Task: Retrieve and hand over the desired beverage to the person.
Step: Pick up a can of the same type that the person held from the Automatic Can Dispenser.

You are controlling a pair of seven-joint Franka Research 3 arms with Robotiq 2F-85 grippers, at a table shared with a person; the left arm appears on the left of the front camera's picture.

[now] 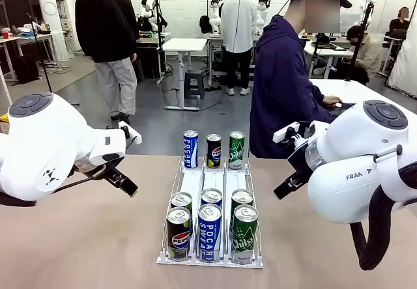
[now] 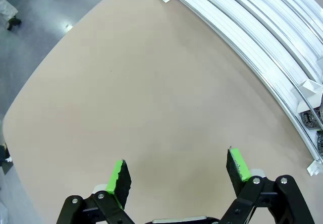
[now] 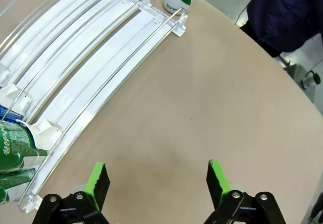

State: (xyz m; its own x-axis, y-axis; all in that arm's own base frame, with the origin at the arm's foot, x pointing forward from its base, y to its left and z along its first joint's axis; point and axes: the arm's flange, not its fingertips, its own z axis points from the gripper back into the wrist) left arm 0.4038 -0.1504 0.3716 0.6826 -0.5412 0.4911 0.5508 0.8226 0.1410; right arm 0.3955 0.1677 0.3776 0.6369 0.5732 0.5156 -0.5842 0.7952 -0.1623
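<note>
At the far left, find the left gripper [image 2: 176,172] poised above bare table [image 2: 116,98], green pads [image 2: 117,181] spread wide, clasping nothing. Rightward from there, meet the white rack [image 1: 193,183] at mid-table, three lanes side by side, long axis running from the robot's edge toward the far edge. Count along its near end, left to right: Pepsi cans [image 1: 178,232], Pocari Sweat cans [image 1: 210,229], Chilsung cider cans [image 1: 244,230], a pair per lane, seemingly upright (tops toward the front camera). Note three more standing just past the far end: a blue Pocari can [image 1: 190,149], a black Pepsi can [image 1: 214,150], a green Chilsung can [image 1: 236,150]. Farther right, past the far edge, spot the person [image 1: 280,87], body turned aside, one hand [image 1: 331,100] resting on another desk, pointing at no drink; so cannot tell which beverage is wanted. Judging by position: Pepsi lane closer to the left arm, Chilsung lane and the person closer to the right arm, Pocari between. At the far right, find the right gripper [image 3: 154,179], fingers likewise parted and empty, rack off to its left in the wrist view, green Chilsung can past the rack's tip. Underneath, a smooth tan tabletop; beyond, an open lab hall with grey floor, white desks, other people standing.
</note>
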